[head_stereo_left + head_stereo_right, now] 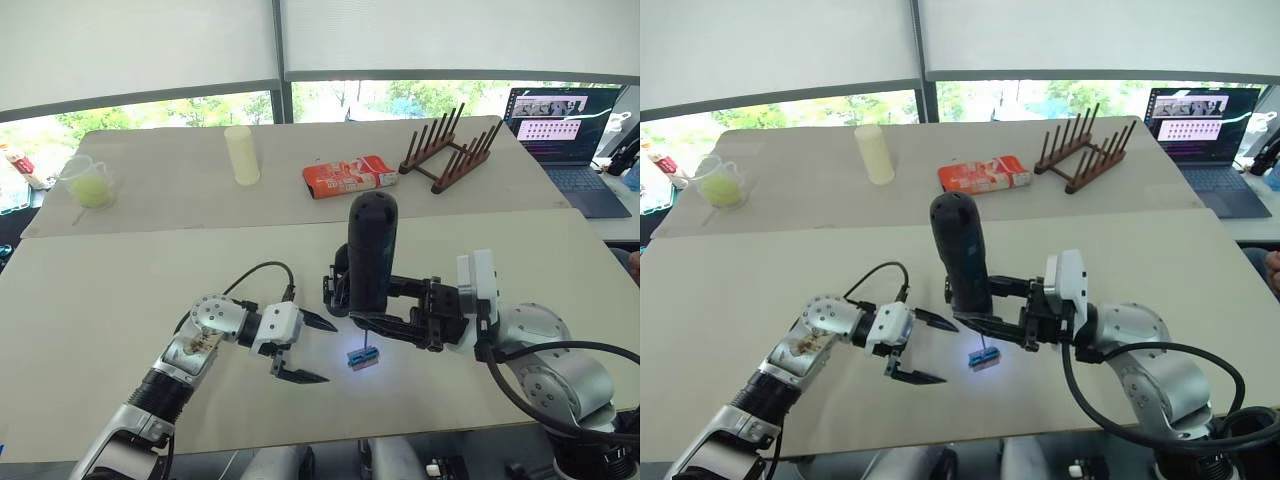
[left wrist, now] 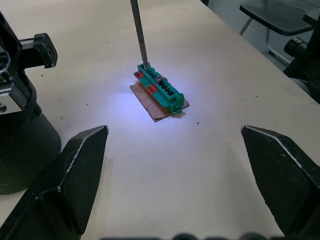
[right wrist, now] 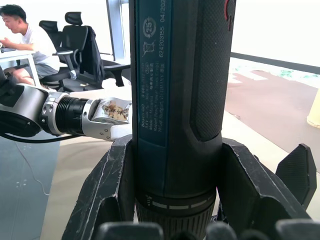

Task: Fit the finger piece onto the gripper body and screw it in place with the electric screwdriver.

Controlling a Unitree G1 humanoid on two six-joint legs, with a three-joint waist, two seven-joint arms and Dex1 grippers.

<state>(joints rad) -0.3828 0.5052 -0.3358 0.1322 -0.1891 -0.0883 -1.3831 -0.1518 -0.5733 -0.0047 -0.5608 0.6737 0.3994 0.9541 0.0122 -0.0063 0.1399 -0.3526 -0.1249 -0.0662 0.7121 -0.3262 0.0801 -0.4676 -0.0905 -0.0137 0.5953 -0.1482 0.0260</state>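
On the near desk (image 1: pixel 120 300), just ahead of me, the electric screwdriver (image 1: pixel 371 255) stands upright: thick black cylinder w/ a rounded top, thin metal bit at the bottom, whitish-blue glow at the tip. My right end effector (image 1: pixel 345 305) is clamped round its barrel, fingers on both sides. The bit comes down onto a small green block (image 2: pixel 159 91) w/ red tabs, lying flat on a thin brown plate; bit tip touches one end of the block's top, next to a small screw head. My left end effector (image 1: pixel 305 348) sits just beside the block on my left, fingers spread wide w/ nothing between them, tips pointing toward the block but apart from it. A black piece on a round dark base (image 2: pixel 20 145) stands near my left fingers in the left wrist view; can't tell more of it. Desk is pale beige. On a second desk behind: yellow cylinder (image 1: pixel 241 154), clear cup (image 1: pixel 88 181), orange-red carton (image 1: pixel 348 176), wooden rack (image 1: pixel 448 152), open laptop (image 1: pixel 560 130). Windows behind w/ white blinds and trees outside. A seated person (image 3: pixel 25 40) and office chairs show in the right wrist view.
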